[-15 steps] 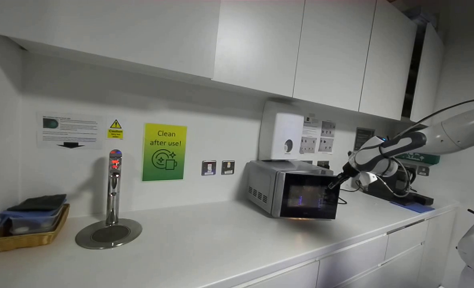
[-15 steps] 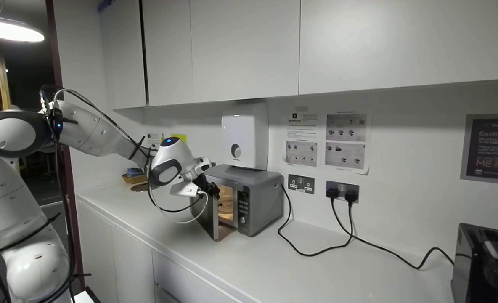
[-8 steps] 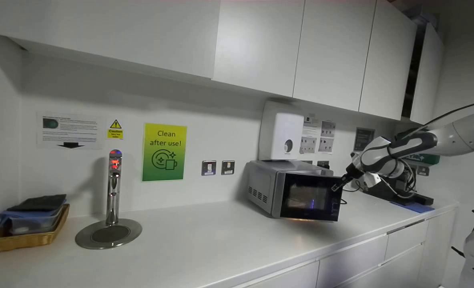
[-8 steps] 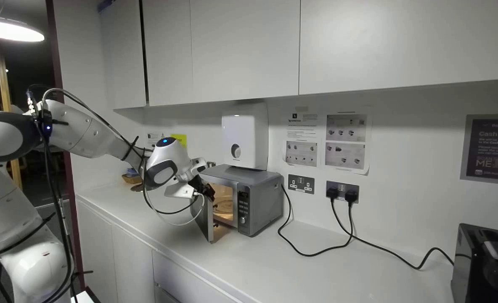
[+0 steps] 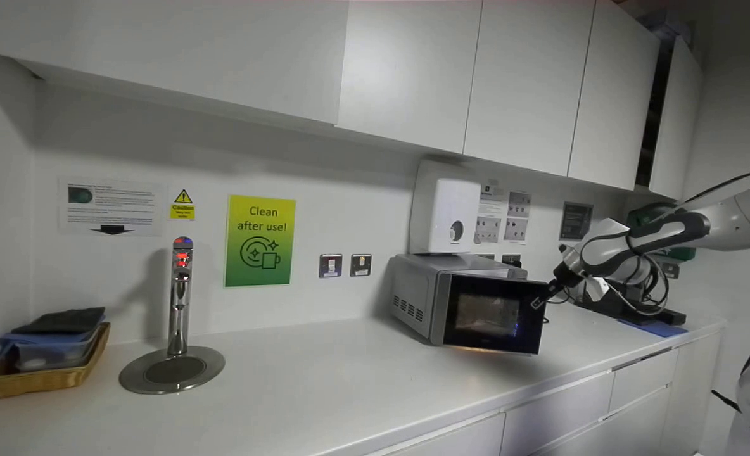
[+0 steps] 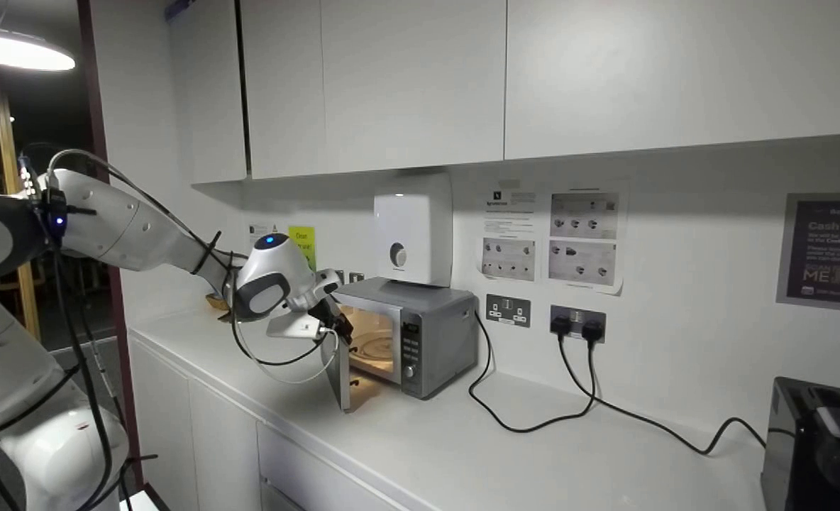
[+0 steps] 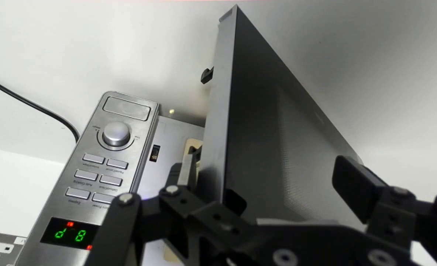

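Microwave door [image 5: 490,315]: swung wider vs. 1 s ago, free edge shifted twd. near side of tabletop [image 6: 533,454]. Jaws spread wide at upper free edge, contact unclear; arm [image 6: 133,227] drawn back w/ door. Microwave body [image 6: 435,342] unmoved, far side, nr. wall [image 6: 697,255].

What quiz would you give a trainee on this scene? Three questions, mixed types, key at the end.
1. True or false: the microwave door stands open.
2. Pick one: the gripper is a) shut, b) open, c) out of view.
3. Count: how many black plugs sit in the wall socket?

Key
1. True: the lit interior shows in an exterior view.
2. b: its fingers stand wide apart in the wrist view.
3. Two.
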You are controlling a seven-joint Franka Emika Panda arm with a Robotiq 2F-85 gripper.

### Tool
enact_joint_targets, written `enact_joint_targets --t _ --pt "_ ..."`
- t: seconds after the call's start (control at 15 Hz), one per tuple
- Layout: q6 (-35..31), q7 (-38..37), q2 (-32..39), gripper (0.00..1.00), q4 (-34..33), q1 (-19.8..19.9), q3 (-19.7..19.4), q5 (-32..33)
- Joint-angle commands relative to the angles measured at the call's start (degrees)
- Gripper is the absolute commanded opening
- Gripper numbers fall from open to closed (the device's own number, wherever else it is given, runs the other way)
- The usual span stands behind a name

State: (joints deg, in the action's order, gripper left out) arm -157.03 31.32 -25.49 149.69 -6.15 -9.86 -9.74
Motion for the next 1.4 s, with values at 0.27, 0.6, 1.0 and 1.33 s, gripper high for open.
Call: enact_joint_targets --t 0.27,0.6,1.0,1.33 --pt "2.02 1.3 -5.82 1.0 5.0 -2.66 -1.45 2.62" --pt "2.36 1.34 -8.8 1.0 8.14 -3.77 -1.44 4.12" --pt "3.35 1.15 -11.01 1.0 9.22 -5.77 -1.58 4.88" --pt "5.77 0.96 -12.57 1.0 9.36 -6.48 -1.02 5.27"
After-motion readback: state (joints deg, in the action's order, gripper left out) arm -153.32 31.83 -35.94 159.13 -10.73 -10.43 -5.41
